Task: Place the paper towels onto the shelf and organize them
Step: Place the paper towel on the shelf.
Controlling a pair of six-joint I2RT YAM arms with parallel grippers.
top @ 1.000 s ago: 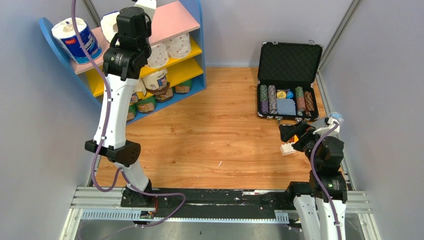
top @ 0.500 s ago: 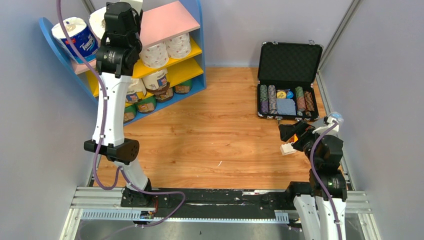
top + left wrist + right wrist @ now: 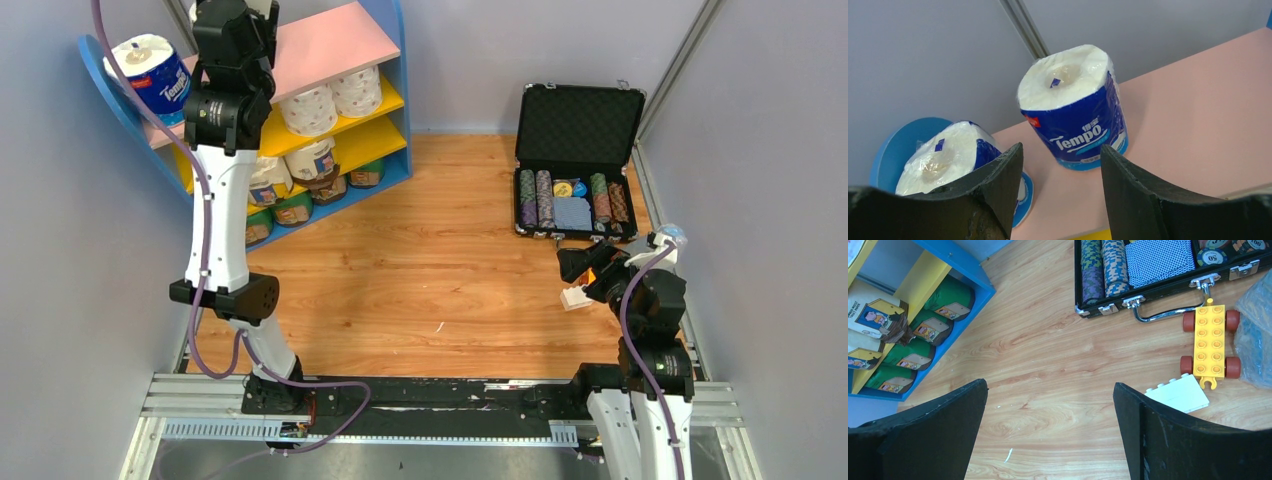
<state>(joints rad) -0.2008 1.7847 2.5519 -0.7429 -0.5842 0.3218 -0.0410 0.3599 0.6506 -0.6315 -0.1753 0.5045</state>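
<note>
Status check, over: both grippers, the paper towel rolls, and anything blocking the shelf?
Left gripper open, empty, up at the pink top board. Right gripper open, empty, over the floor. Two blue-wrapped rolls upright on top. Nothing blocking the shelf.

Left arm (image 3: 222,200) stretched up and forward, left gripper (image 3: 1060,165) parted, holding nothing. Right arm (image 3: 650,330) folded low, right gripper (image 3: 1050,415) spread wide

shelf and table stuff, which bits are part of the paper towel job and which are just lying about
Job:
- shelf
- blue-wrapped rolls on its pink top
- white rolls
- green-wrapped rolls

Lying about:
- poker chip case
- yellow toy wagon
- white brick
</note>
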